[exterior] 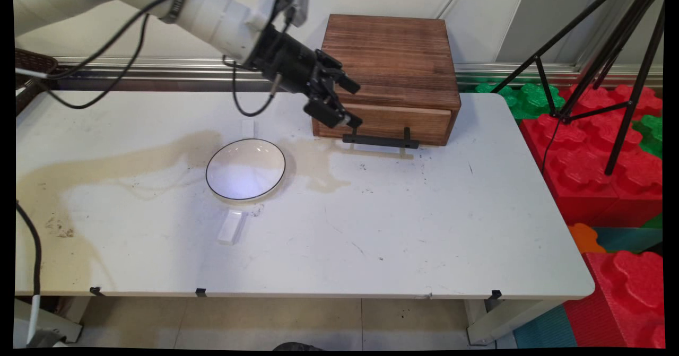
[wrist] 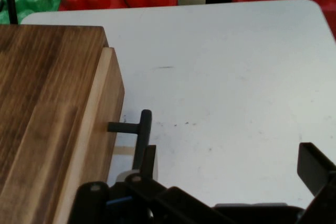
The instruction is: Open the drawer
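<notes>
A: Starting at the upper left of the main view, how does the arm sit?

B: The white arm slants down from the upper left toward the centre, black cables looping beneath it. Its black two-finger gripper (exterior: 351, 104) points down and to the right, hanging over the left end of the drawer front.

A: Fingers spread or pressed together?

B: Spread. In the hand view one finger (wrist: 148, 163) stands right beside the handle and the other (wrist: 316, 171) is far off at the lower right, with bare table between them. Nothing is pinched.

A: What lies below, left of centre?

B: A round white plate with a thin dark rim (exterior: 245, 168) on the white table (exterior: 371, 228). The arm's brownish shadow (exterior: 106, 165) spreads across the table to the plate's left, and a small white block (exterior: 231, 227) lies just below the plate.

A: And toward the centre right?

B: A dark brown wooden box (exterior: 390, 64) with a lighter wooden drawer front (exterior: 398, 123). The drawer's long black bar handle (exterior: 380, 140) (wrist: 140, 137) stands out from it on two posts. The gripper is nearest its left end; I cannot tell whether it touches.

A: Far right?

B: A black tripod (exterior: 599, 53) over red and green foam blocks (exterior: 583, 154).
</notes>
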Robot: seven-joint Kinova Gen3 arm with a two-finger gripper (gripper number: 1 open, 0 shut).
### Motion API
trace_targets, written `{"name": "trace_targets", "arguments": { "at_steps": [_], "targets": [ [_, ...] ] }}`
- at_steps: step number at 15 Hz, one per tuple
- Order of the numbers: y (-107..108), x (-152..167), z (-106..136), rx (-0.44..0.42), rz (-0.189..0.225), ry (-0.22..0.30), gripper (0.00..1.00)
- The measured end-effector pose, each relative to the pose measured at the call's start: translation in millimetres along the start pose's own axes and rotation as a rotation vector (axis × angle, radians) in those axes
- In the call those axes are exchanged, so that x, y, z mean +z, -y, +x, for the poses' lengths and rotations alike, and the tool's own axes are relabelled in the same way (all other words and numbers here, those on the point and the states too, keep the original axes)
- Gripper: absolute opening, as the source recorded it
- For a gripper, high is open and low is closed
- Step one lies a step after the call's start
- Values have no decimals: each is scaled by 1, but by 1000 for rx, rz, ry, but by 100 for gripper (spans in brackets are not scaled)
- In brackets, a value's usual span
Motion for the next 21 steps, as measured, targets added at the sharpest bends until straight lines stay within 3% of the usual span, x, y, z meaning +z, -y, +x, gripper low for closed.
{"name": "trace_targets", "arguments": {
  "at_steps": [12,21],
  "targets": [
    [24,96,-1,51,-2,144,100],
    [32,141,-5,128,-1,215,100]
  ]
}}
